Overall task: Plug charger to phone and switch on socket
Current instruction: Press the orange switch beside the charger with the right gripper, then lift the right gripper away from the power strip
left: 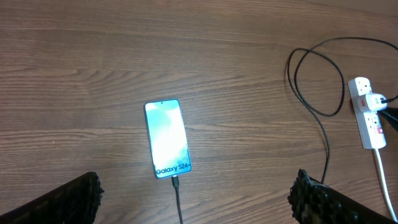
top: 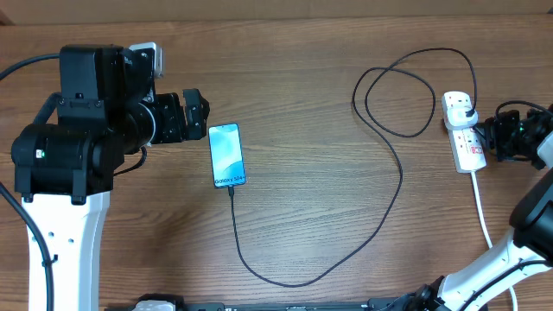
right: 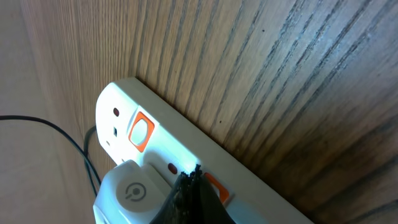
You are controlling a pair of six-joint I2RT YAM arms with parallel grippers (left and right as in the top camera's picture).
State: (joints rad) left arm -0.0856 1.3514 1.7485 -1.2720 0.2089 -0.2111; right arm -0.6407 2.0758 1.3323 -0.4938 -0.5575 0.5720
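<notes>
The phone lies flat on the table with its screen lit, and also shows in the left wrist view. The charger's black cable is plugged into its bottom edge by the connector tip. The cable loops right to a white adapter seated in the socket. My left gripper hangs open just left of the phone, its fingers wide apart and empty. My right gripper is shut, its tip pressed on the socket by an orange switch.
A second orange switch sits at the socket's end. The socket's thick white cord runs toward the front edge near the right arm's base. The cable's loop lies on the table left of the socket.
</notes>
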